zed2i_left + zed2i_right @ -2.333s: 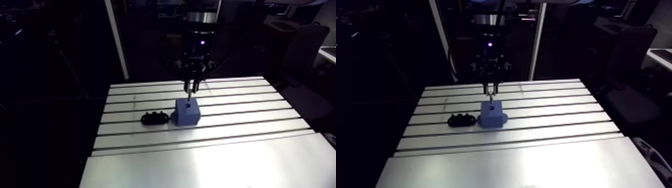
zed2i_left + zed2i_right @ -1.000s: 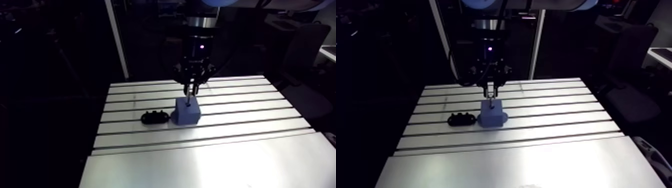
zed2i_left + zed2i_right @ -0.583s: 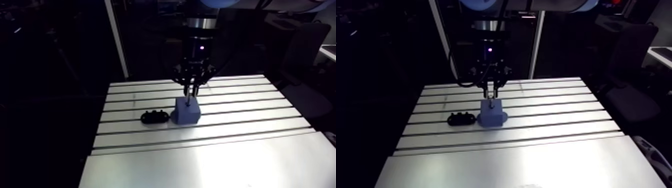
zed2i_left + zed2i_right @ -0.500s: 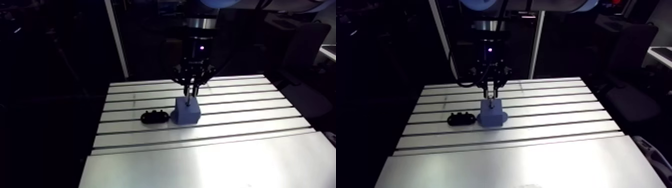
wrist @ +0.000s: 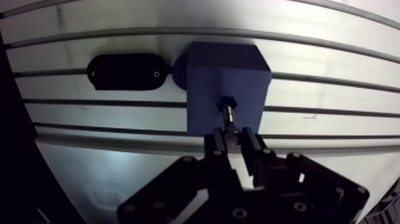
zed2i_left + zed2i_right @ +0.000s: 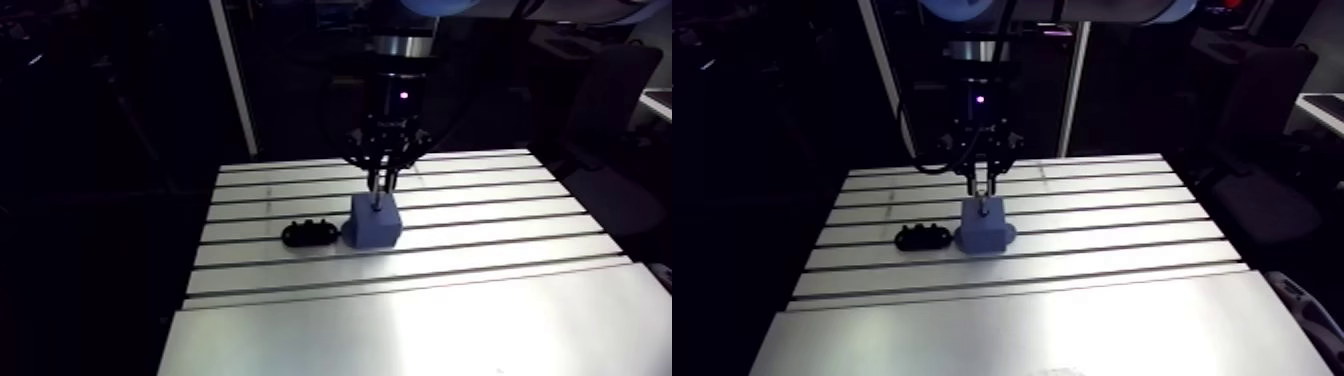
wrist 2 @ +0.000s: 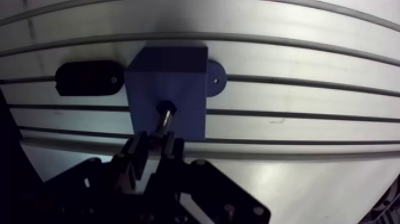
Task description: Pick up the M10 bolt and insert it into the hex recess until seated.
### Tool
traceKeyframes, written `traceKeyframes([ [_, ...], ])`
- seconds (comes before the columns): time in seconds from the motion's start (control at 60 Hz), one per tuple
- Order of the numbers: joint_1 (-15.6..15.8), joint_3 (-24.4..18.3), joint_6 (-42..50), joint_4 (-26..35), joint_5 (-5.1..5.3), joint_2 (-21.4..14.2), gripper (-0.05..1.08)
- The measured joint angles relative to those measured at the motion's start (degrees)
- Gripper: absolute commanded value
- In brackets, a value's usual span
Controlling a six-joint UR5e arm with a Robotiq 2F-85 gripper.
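A blue block [image 5: 209, 71] stands on the slotted table [image 6: 450, 300]. The M10 bolt [image 5: 227, 110] stands head-down in the recess on the block's top face, its shank pointing up toward the wrist. My gripper [image 5: 235, 138] hangs straight above it. Its fingers [image 5: 216, 145] flank the shank's upper end and touch it on both sides, so the gripper is closed and holding the bolt. In the arm view the gripper [image 6: 380, 185] sits just over the block [image 6: 374, 225].
A black oval part [image 5: 126, 71] lies on the table right beside the block, also visible in the arm view [image 6: 310, 234]. A round blue tab [image 7: 215, 77] sticks out of the block's opposite side. T-slots run across the table.
In the earliest frames the fingers were close together on the bolt above the block. They still are, and the bolt stays in the block. Nothing has moved in the latest frames.
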Motion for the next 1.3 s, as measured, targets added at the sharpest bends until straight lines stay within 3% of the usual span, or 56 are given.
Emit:
traceKeyframes([
  [1.3,0.3,-0.8,-0.1,-0.1,-0.13,1.4,0.85],
])
